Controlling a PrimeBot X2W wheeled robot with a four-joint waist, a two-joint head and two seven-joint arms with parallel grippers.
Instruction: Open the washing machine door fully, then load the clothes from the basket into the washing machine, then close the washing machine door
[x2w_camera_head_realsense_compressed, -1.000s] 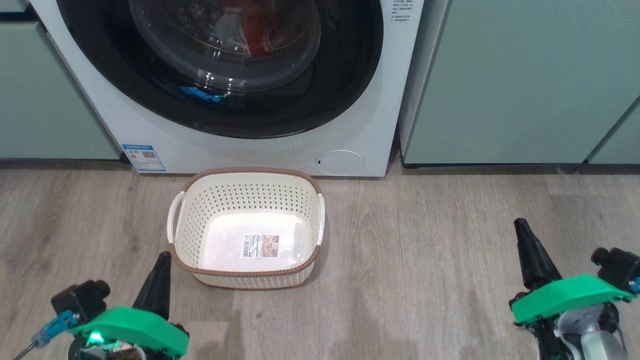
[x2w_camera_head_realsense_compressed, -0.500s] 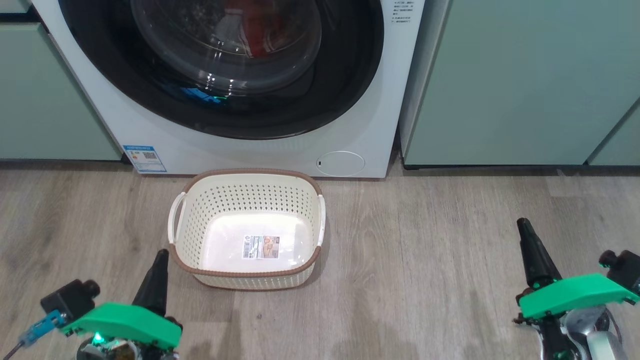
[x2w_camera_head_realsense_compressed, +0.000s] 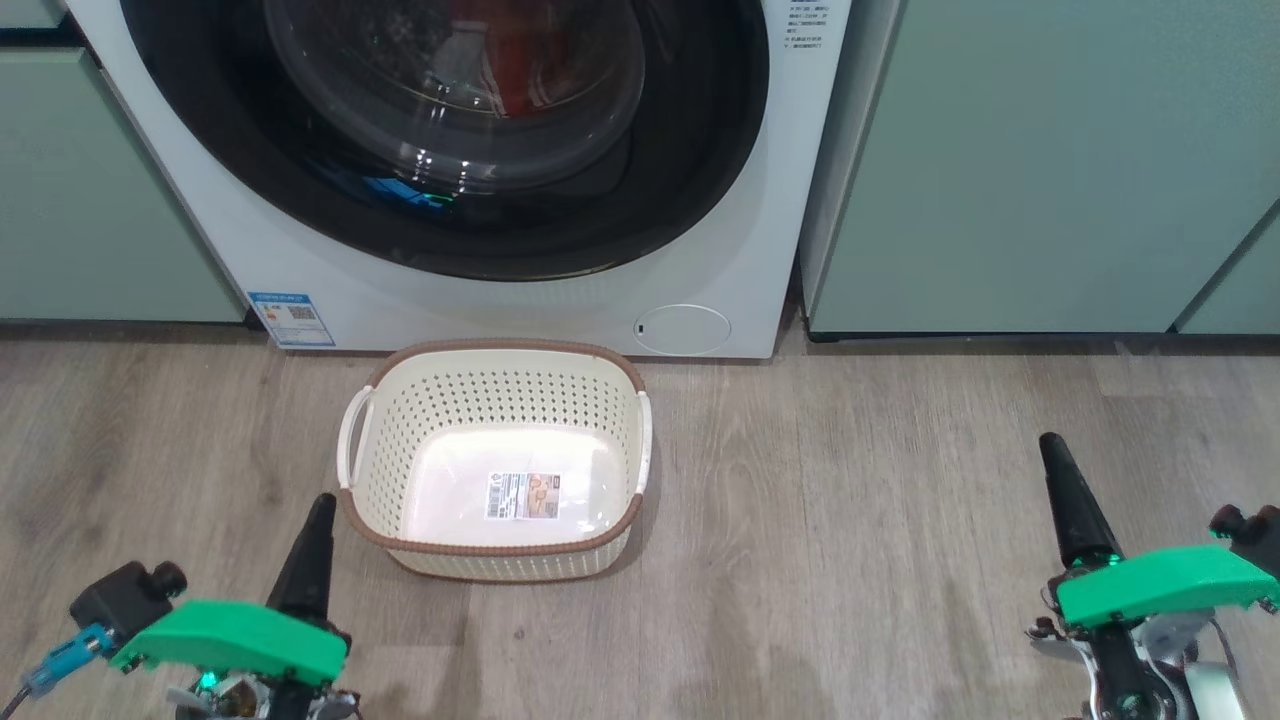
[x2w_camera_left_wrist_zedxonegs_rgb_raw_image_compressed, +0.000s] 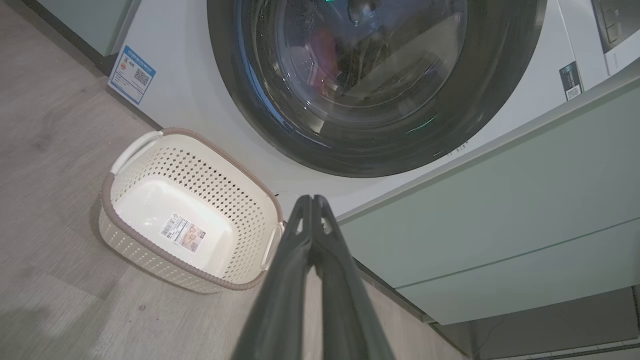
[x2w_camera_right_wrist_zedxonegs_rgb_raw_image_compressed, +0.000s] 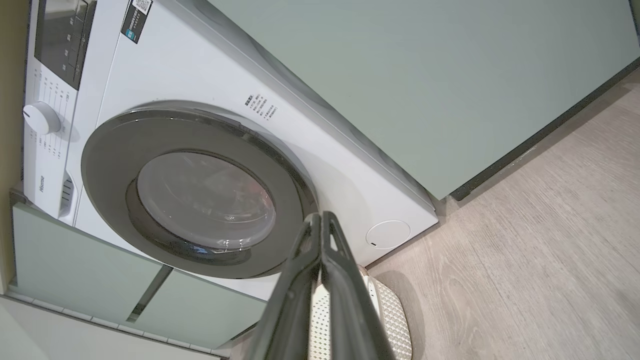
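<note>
Left gripper (x2w_camera_head_realsense_compressed: 320, 505), right gripper (x2w_camera_head_realsense_compressed: 1050, 445): fingers pressed together, holding nothing, high over the floor (x2w_camera_head_realsense_compressed: 850, 550).
Basket (x2w_camera_head_realsense_compressed: 495, 350): on the floor before the washing machine (x2w_camera_head_realsense_compressed: 780, 200), label on its bare bottom.
Washing machine door (x2w_camera_head_realsense_compressed: 700, 150): closed; red clothes (x2w_camera_head_realsense_compressed: 520, 50) behind the glass.
Right wrist view adds a dial (x2w_camera_right_wrist_zedxonegs_rgb_raw_image_compressed: 41, 117).
Green cabinets (x2w_camera_head_realsense_compressed: 1000, 150) flank the machine.

left hand (x2w_camera_head_realsense_compressed: 322, 503) and right hand (x2w_camera_head_realsense_compressed: 1049, 442) — black tapered fingers (x2w_camera_head_realsense_compressed: 306, 580), bright green shells (x2w_camera_head_realsense_compressed: 235, 640).

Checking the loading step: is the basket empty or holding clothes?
Empty: the basket shows its bare bottom and the paper label, with no fabric inside.
</note>
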